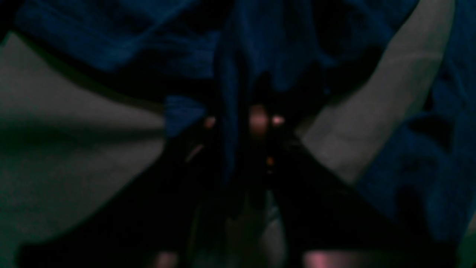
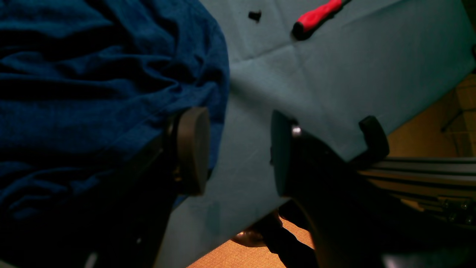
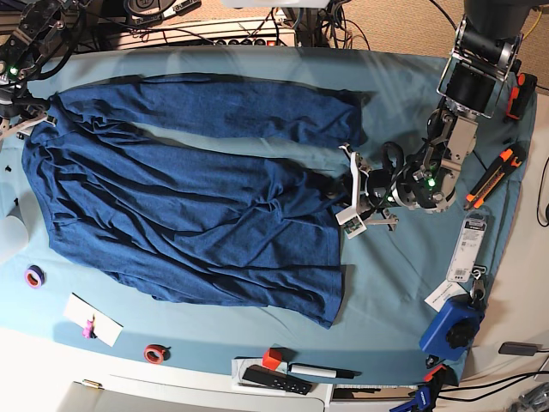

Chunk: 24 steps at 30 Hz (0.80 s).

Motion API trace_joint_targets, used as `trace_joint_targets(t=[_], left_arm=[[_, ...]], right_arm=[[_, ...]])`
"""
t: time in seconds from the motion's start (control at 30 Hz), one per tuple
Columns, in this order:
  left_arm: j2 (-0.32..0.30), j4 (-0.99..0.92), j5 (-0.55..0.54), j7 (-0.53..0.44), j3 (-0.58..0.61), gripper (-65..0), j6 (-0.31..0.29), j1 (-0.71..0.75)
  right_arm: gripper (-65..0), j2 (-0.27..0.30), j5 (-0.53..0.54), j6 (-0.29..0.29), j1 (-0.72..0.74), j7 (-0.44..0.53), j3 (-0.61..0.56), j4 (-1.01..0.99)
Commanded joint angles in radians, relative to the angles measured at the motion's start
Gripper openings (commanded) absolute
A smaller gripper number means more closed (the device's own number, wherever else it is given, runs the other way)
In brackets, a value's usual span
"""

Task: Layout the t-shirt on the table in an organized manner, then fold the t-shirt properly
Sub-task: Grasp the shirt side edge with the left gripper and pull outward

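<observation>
Here we have the t-shirt (image 3: 189, 206) spread crumpled across the table (image 3: 395, 94), not yet flat. Our left jaws (image 3: 350, 196) sit at its edge, and the dim left wrist view shows a ridge of dark fabric bunched between them, so we judge them clenched on the cloth, likely to tug that side straight. Our right jaws (image 2: 238, 152) stand released, one pad (image 2: 193, 149) over the shirt's edge, bare table between them.
</observation>
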Motion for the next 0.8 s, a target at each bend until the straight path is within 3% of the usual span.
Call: trace_joint_targets(t=[0.0, 0.1, 0.33, 0.43, 0.53, 0.63, 0.77], left_arm=[[-0.013, 0.024, -0.002, 0.027, 0.001, -62.7, -0.009, -0.016], [-0.043, 0.090, -0.063, 0.102, 0.000, -64.6, -0.009, -0.016], [-0.143, 0.349, -0.309, 0.375, 0.000, -64.6, -0.009, -0.025], [-0.161, 0.373, -0.359, 0.452, 0.000, -64.6, -0.009, -0.039], [-0.161, 0.367, -0.350, 0.513, 0.000, -64.6, -0.009, -0.038], [-0.164, 0.348, -0.276, 0.511, 0.000, -64.2, -0.009, -0.039], [-0.166, 0.315, -0.066, 0.453, 0.000, -53.4, -0.009, -0.035]], right_arm=[[-38.0, 0.023, 0.001, -0.004, 0.003, 0.026, 0.008, 0.018], [-38.0, 0.023, 0.002, -0.004, 0.003, 0.026, 0.007, 0.018], [-38.0, 0.023, 0.002, -0.004, 0.003, 0.028, 0.008, 0.018], [-38.0, 0.023, 0.002, -0.004, 0.003, 0.028, 0.008, 0.018], [-37.9, 0.023, 0.002, -0.004, 0.003, 0.028, 0.007, 0.018], [-37.9, 0.023, 0.002, -0.004, 0.003, 0.026, 0.008, 0.018], [-37.9, 0.023, 0.002, -0.004, 0.003, 0.025, 0.008, 0.018]])
